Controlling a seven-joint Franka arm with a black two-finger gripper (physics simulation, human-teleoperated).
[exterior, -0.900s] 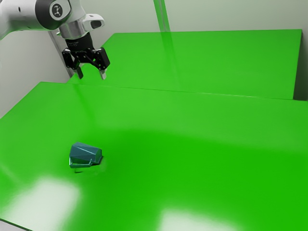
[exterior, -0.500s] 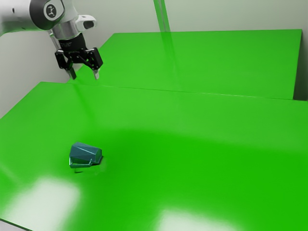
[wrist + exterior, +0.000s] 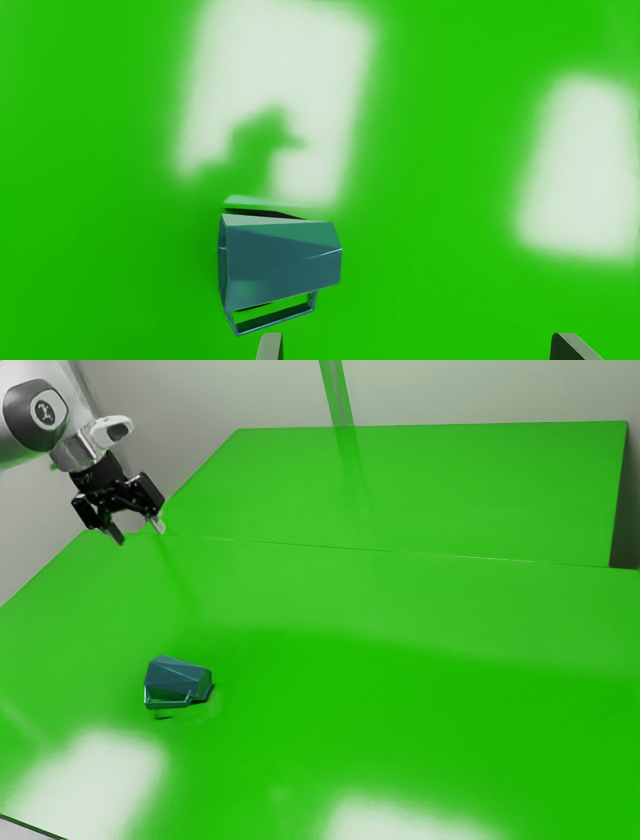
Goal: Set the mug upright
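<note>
And here the teal mug is seen lying on its side on the green tabletop, its wide mouth turned toward the exterior view's left. The black gripper is held up in the air, well apart from it. The fingers are spread wide, nothing clamped between them; in the wrist view, the handle is seen on the mug's finger-facing side.

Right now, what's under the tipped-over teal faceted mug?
The teal faceted mug lies on its side on the glossy green table, whose green shows through its angular handle. The mug's body covers whatever is directly beneath, so I can't see that.
</note>
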